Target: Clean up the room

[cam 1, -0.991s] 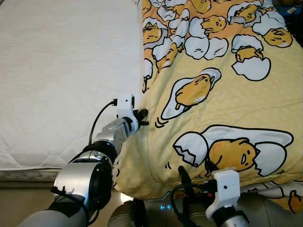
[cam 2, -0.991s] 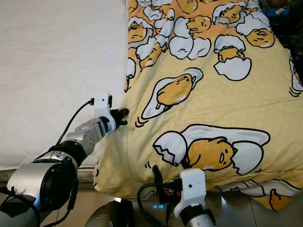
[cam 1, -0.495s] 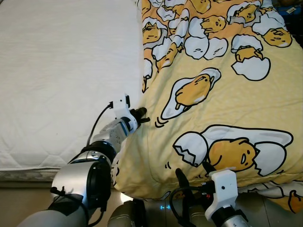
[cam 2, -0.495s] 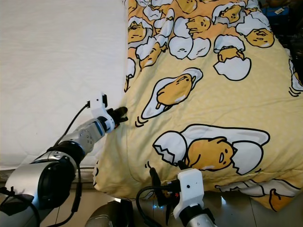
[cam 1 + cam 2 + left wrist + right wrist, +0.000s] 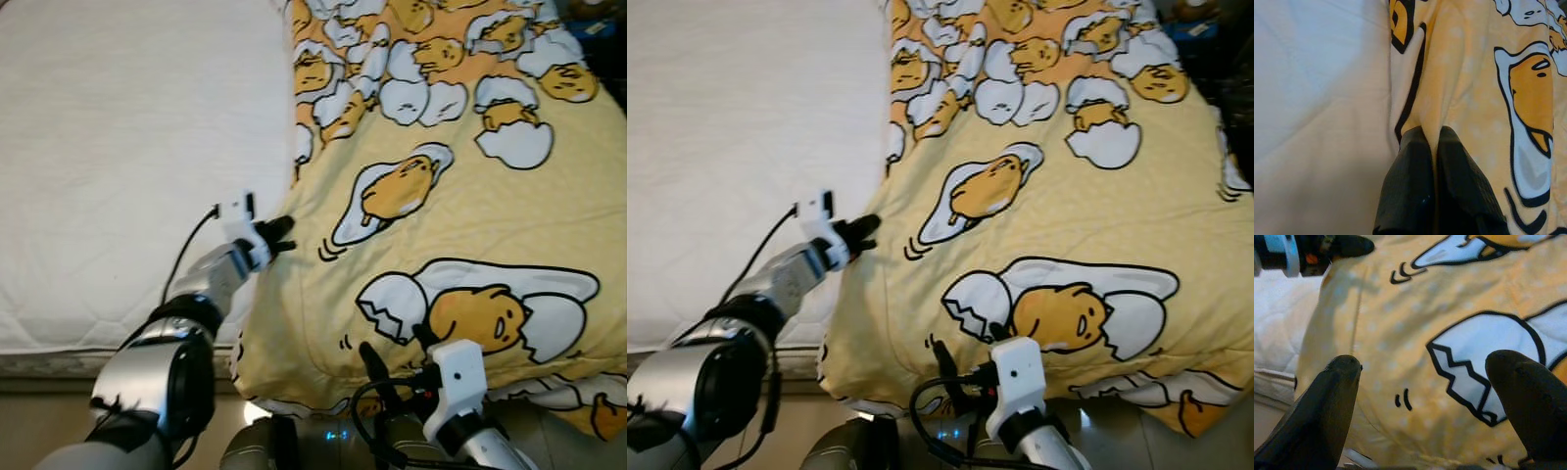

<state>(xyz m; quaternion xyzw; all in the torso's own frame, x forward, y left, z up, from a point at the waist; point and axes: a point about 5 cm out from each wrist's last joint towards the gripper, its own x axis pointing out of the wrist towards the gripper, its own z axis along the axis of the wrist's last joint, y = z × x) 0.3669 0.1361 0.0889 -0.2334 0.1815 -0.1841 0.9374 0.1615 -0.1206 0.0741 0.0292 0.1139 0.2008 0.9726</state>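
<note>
A yellow blanket (image 5: 460,196) printed with egg cartoons covers the right part of the bed. My left gripper (image 5: 279,231) is shut on the blanket's left edge (image 5: 1415,98), a fold of cloth pinched between its black fingers (image 5: 1454,166). My right gripper (image 5: 397,357) stands open low at the blanket's near edge, its fingers (image 5: 1327,401) spread in front of an eggshell print (image 5: 1484,362) with nothing between them.
The white quilted mattress (image 5: 127,147) lies bare on the left. Its front edge (image 5: 59,357) runs along the bottom, with floor below. A dark object (image 5: 1205,29) sits at the far right past the blanket.
My left gripper has drawn leftward and slightly up with the blanket edge in its grip. The right gripper has stayed almost still near the blanket's front edge.
</note>
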